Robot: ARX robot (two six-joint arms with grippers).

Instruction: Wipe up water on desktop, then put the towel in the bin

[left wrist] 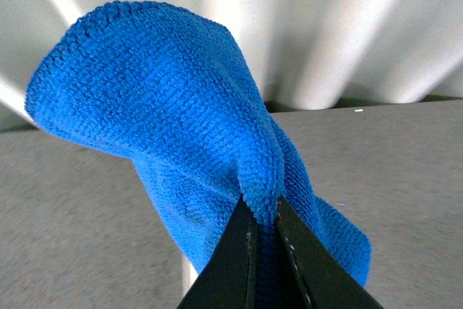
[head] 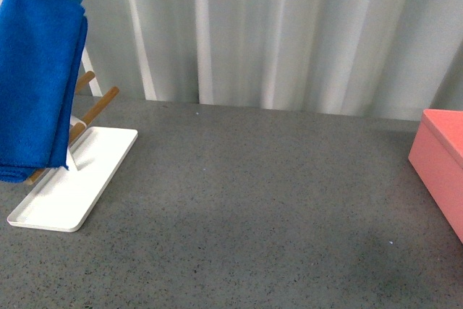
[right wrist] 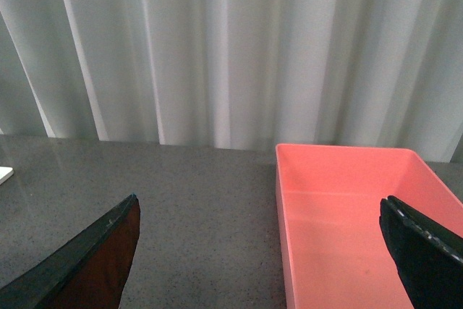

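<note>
1. The left gripper (left wrist: 265, 215) is clamped on a fold of the towel (head: 36, 70). In the left wrist view its two dark fingers pinch the blue cloth between them, and the rest hangs free in layers.
2. In the front view the towel hangs in the air at the far left, in front of the white tray (head: 65, 211) and its wooden rods (head: 99, 108). Whether its lower edge brushes a rod cannot be told.
3. The right gripper (right wrist: 260, 204) is spread wide and holds nothing. Its wrist view looks onto the bin (right wrist: 347, 200), which stands on the counter (head: 253, 193) at the far right, well apart from the towel; the part of its inside that shows is bare.
4. The step in hand is judged to be the carry — the towel is up off the tray and the wiping has not yet begun.
5. No clear puddle shows. A faintly darker patch near the middle front of the counter may be the wet spot, but that cannot be confirmed.
6. The next move calls for bringing the towel across toward the middle of the counter and lowering it until a broad part lies flat. It would then be dragged under light pressure.
7. Held by a single fold, the cloth may bunch rather than spread — a low, slow pass would suit. The bin comes only after that.
</note>
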